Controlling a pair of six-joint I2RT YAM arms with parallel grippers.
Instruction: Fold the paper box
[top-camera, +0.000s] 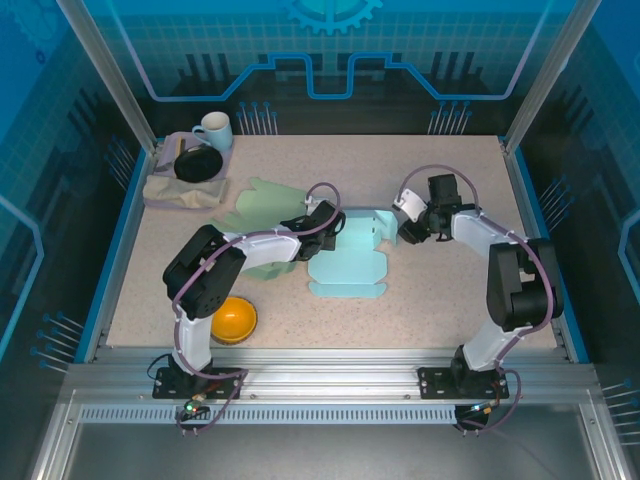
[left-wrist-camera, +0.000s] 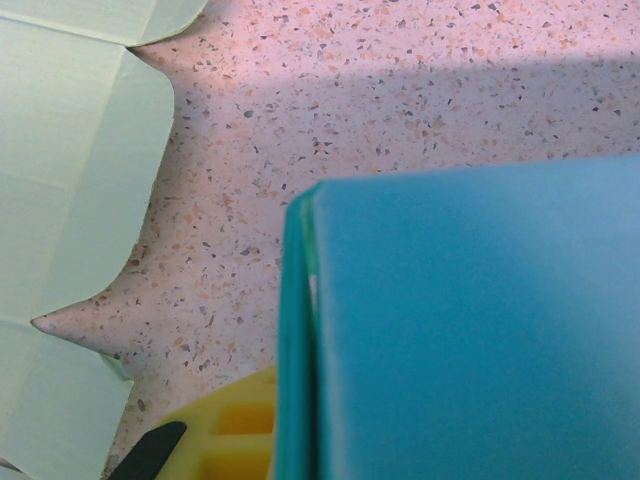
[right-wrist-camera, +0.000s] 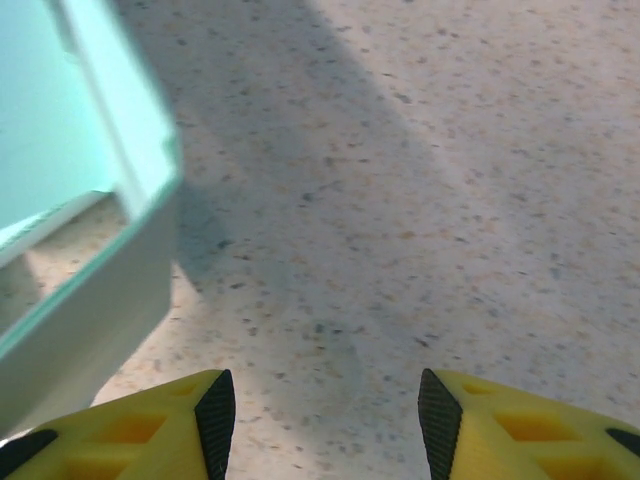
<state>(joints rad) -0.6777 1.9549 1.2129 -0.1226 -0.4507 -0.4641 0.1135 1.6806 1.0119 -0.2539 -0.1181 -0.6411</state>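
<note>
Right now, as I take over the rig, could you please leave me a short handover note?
Left pincer: shut, apparently on the left wall of the paper box.
Right pincer: open and empty, over the bare table just right of the box.
Done: at least one wall stands up; the near panel looks flat.
Left: fold the remaining panels and close the box.
A flat green sheet lies behind the left arm.

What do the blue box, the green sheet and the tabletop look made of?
The blue box looks like thin matte card or stiff paper: creased flaps, slim cut edge. The green sheet is likely the same card, matte, with fold lines and cut tabs. The tabletop looks hard and speckled, a stone-look laminate or composite; which is unclear.
</note>
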